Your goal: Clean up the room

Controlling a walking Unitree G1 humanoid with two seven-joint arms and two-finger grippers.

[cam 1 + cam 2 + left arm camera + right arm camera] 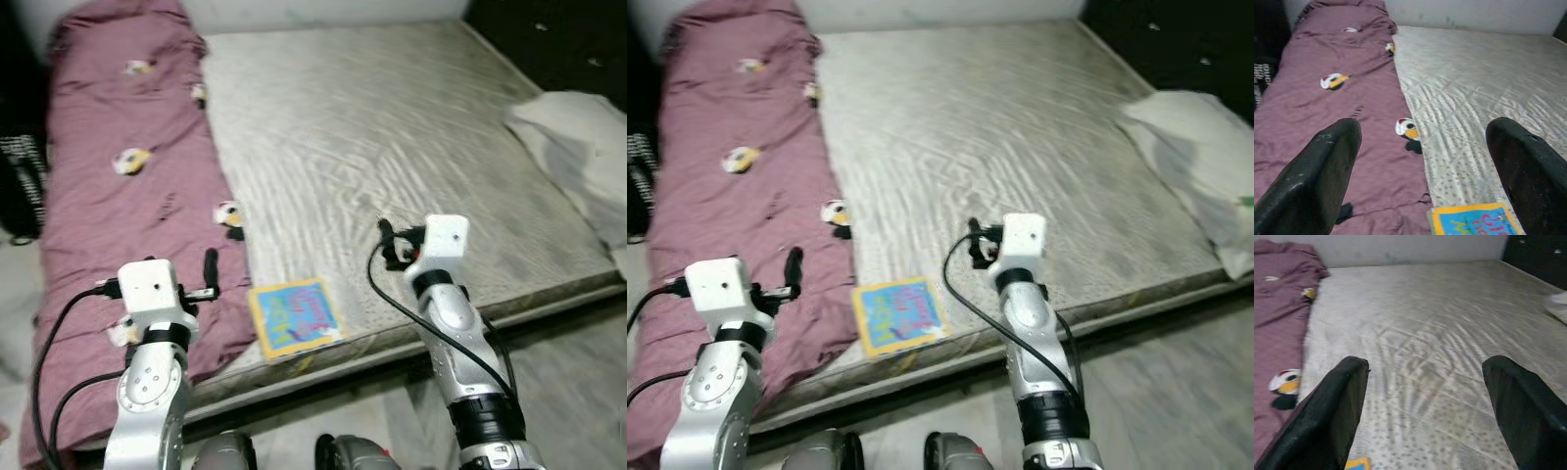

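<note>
book [295, 318] lies on mattress [392, 127] edge beside purple blanket [127, 196].

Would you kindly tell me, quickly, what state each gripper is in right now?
Left gripper: open, holding nothing, over the mauve patterned quilt.
Right gripper: open, holding nothing, over the bare grey mattress.

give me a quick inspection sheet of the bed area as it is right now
surface: bare grey quilted mattress
job's things: crumpled maroon duvet with cartoon prints along the mattress's left side; colourful yellow-bordered book flat at the near edge
clutter: white cloth at the right edge
grippers: left gripper open above duvet; right gripper open over the mattress
cables: black cables along both arms
surroundings: dark object at left; pale floor
</note>
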